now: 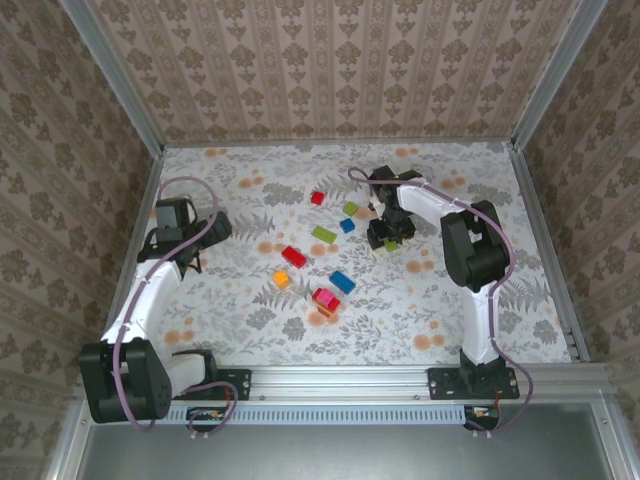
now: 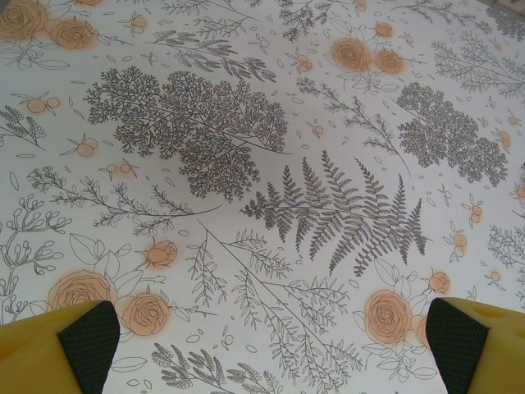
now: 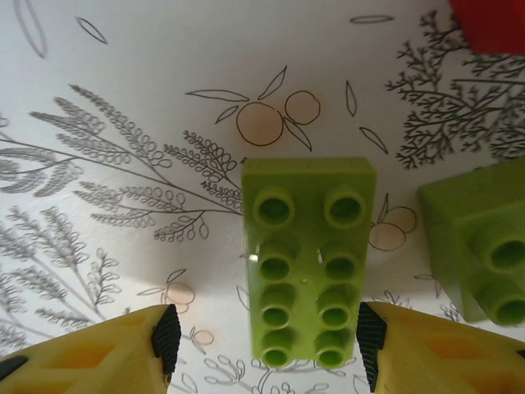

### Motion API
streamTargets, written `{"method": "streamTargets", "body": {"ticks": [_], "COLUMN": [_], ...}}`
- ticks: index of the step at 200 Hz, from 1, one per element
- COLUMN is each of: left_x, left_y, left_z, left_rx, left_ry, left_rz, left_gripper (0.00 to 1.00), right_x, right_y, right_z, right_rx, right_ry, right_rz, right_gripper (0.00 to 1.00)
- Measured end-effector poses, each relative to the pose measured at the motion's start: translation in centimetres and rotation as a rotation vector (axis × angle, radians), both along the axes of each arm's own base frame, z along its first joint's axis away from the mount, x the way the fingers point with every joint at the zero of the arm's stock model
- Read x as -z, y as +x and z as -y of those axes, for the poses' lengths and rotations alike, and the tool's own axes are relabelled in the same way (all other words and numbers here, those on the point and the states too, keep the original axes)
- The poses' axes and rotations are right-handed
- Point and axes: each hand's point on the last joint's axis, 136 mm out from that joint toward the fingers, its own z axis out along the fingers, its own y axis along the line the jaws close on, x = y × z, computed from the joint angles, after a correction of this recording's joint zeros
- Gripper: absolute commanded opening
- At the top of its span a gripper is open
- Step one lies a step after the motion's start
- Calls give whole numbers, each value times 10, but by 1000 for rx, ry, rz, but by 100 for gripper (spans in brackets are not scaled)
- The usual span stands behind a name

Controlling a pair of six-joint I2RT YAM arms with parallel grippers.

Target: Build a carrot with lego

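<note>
A lime-green oblong lego brick lies studs-up on the flowered table between the fingers of my right gripper. The gripper is open. Its right pad is almost at the brick's side, and the left pad stands well clear of it. From above, the right gripper hovers at the right of the loose bricks, with green showing under it. My left gripper is open over the bare table at the left, its pads wide apart with nothing between them.
A second green brick lies close to the right of the first, with a red one beyond. Mid-table lie a red square, green, blue, green oblong, red oblong, orange, blue and a magenta-topped stack.
</note>
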Motion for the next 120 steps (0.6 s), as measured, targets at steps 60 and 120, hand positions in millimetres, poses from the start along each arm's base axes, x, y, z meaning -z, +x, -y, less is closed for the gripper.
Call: {"method": "streamTargets", "body": {"ticks": [60,120], "left_x": [0,0], "left_y": [0,0], "left_z": [2,2], "left_rx": [6,6], "left_ry": [0,0], "left_rz": [0,0], "left_gripper": [100,100], "right_x": [3,0], "right_y": [5,14], "right_z": [0,-4], "right_rx": [5,-5], "right_ry": [3,12], "right_rz": [-3,17], "right_gripper": [61,56]}}
